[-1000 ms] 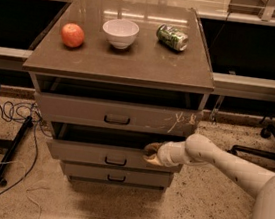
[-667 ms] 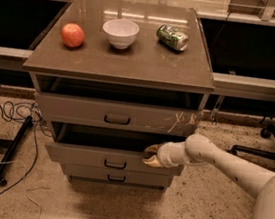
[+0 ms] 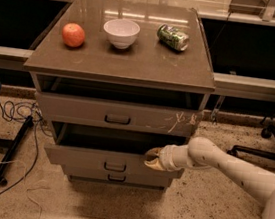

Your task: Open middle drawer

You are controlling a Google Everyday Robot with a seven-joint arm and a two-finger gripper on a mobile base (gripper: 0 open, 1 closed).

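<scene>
At the right end of the middle drawer's [image 3: 85,158] top edge sits the gripper [image 3: 153,159], reached in from the right on a pale arm [image 3: 221,165]. Whether it is clenched on that edge or only pressed against it cannot be told, since its tip merges with the front panel. The drawer is second of three in the cabinet and stands part-way out, with a dark gap showing between its front and the scratched top drawer [image 3: 77,109] above. Its small handle [image 3: 115,167] is left alone near the middle of the front. The pull looks to be finished rather than under way, though only a shallow strip of the box is exposed. What comes next would call for getting the gripper clear of the drawer. The inside of the drawer is too dark to read. The bottom drawer [image 3: 116,178] shows only as a thin strip under the middle front, and the arm is cut off at the right border. On the worktop [image 3: 133,63] an apple [image 3: 73,35], a bowl [image 3: 121,32] and a can [image 3: 172,37] stand well apart from the work.
</scene>
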